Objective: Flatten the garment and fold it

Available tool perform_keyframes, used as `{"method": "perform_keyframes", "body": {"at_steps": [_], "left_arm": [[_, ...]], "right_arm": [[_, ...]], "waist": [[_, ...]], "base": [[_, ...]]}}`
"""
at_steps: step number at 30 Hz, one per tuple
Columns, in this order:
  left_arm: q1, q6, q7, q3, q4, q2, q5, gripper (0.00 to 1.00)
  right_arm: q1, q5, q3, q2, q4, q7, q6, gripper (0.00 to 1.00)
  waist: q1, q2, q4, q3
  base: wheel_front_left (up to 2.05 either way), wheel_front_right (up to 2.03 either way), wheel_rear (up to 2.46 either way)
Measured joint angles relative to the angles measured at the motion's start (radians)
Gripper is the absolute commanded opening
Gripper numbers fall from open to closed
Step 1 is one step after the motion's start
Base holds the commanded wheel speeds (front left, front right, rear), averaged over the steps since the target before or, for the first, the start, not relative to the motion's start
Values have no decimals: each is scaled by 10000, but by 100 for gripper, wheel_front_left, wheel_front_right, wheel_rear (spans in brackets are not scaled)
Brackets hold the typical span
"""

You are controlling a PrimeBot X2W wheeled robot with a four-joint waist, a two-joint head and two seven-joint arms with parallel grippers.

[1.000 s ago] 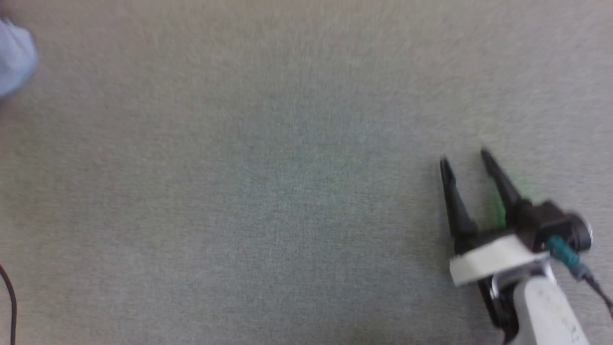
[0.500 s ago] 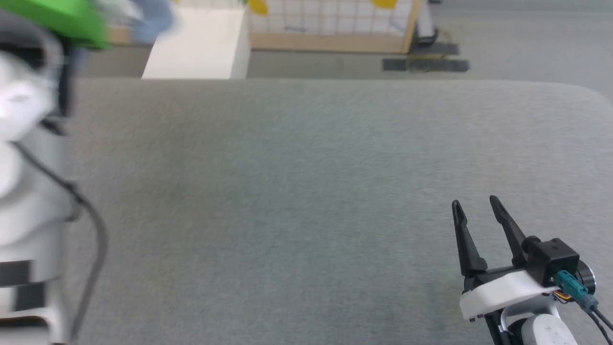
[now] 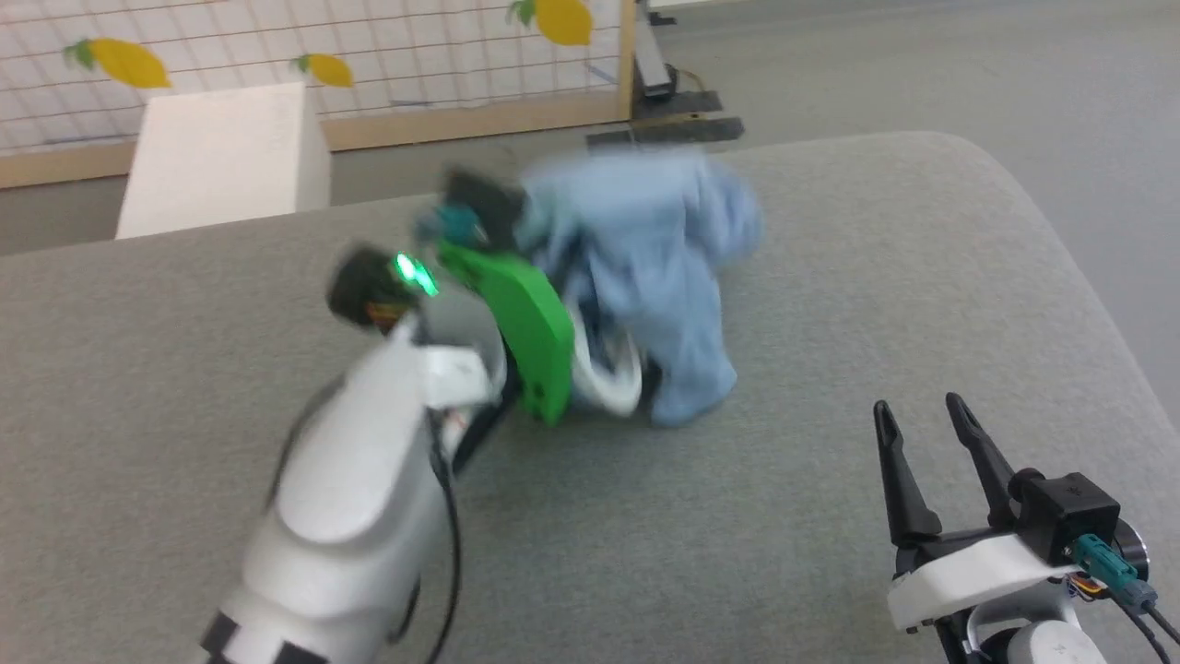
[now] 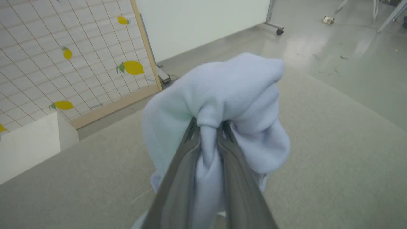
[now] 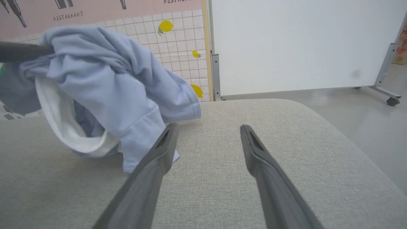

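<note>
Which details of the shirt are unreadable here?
Head view: garment and left arm smeared by motion blur; surface details unreadable.
Left wrist view: cloth bunched around the left claw; which part it pinches is unclear.
Right wrist view: garment's far side cut off by the left edge.

Grey fabric worktop (image 3: 922,277) with a rounded corner. At eleven o'clock, a white block (image 3: 221,157) stands before a lemon-printed grid panel (image 3: 277,37). Glossy grey floor (image 3: 922,65) at one o'clock.

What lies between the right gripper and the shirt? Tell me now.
Only bare grey padded surface, seen in the head view between the right gripper and the garment; nothing else lies there.
</note>
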Motion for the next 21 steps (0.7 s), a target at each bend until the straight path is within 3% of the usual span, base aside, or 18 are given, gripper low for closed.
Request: {"method": "perform_keyframes", "body": {"at_steps": [10, 11, 12, 13, 17, 21], "left_arm": [[1554, -263, 3083, -1741, 1962, -182, -759, 0], [1564, -265, 3183, -1764, 1944, -194, -786, 18], [1563, -261, 3229, -1762, 1931, -205, -802, 73], [1568, -257, 3313, -1766, 1931, -211, -851, 100], [1792, -113, 3233, -1645, 1601, -224, -1089, 100], [2030, 380, 1597, -1053, 727, -140, -1053, 100]], "right_arm": [[-3, 98, 293, 0, 173, 25, 0, 100], [-3, 94, 299, 0, 188, 25, 0, 100], [-2, 92, 295, -2, 192, 27, 0, 100], [-2, 88, 286, -4, 194, 52, 0, 100], [0, 54, 297, 0, 169, 136, 0, 100], [8, -4, 337, 0, 102, 219, 0, 100]], "waist": [[0, 0, -583, 326], [0, 0, -574, 321], [0, 0, -549, 312], [0, 0, -513, 295], [0, 0, -349, 204], [0, 0, -189, 84]], "base": [[0, 0, 0], [0, 0, 0], [0, 0, 0], [0, 0, 0], [0, 0, 0], [0, 0, 0]]}}
